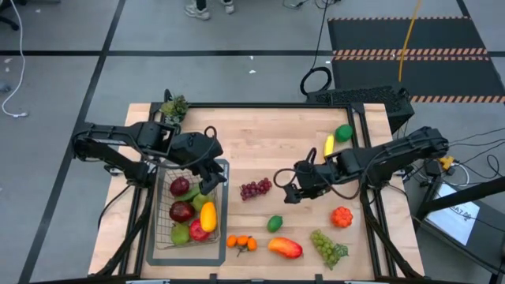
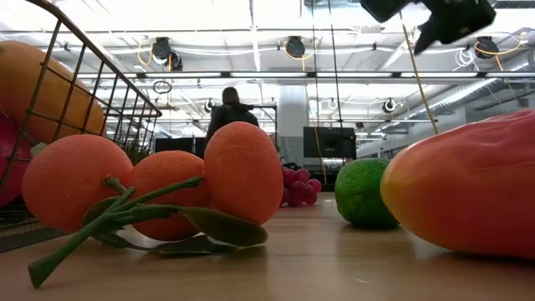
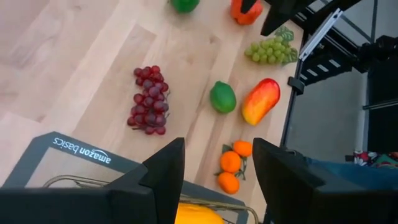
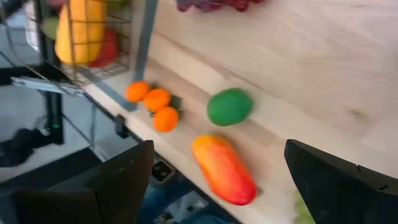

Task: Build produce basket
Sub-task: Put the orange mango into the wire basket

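Left end effector (image 1: 207,177) hovers empty, half-spread, above the part-filled basket (image 1: 162,237); right end effector (image 1: 289,192), spread wide, has purple grapes (image 1: 255,188) beside it, still on the bench (image 1: 260,134).

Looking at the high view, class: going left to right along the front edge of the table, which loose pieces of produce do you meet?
Oranges → red-and-yellow mango → green grapes. The lime and the orange-red fruit lie farther back, so they are left out.
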